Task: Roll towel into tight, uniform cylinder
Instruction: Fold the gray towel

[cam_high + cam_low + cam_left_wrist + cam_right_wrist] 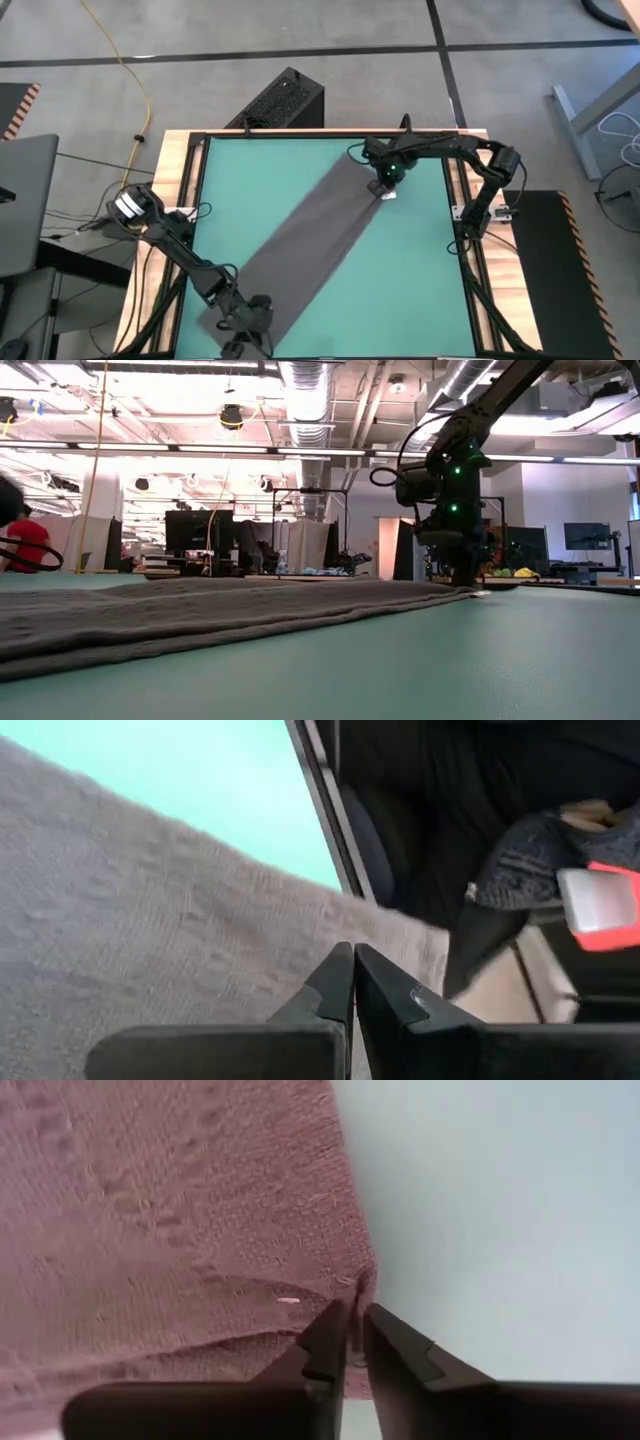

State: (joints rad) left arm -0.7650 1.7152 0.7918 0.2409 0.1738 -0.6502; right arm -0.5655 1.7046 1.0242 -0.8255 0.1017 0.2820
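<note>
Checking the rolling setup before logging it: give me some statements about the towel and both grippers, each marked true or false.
1. The towel lies flat and diagonal on the green table. True.
2. The towel is already rolled into a cylinder. False: it is spread out, with no roll visible.
3. The right gripper is at the towel's far corner. True.
4. The left gripper is wide open. False: its fingers are shut, at the towel's near end.
5. A second cloth lies on the table. False: only the towel is on it.
</note>
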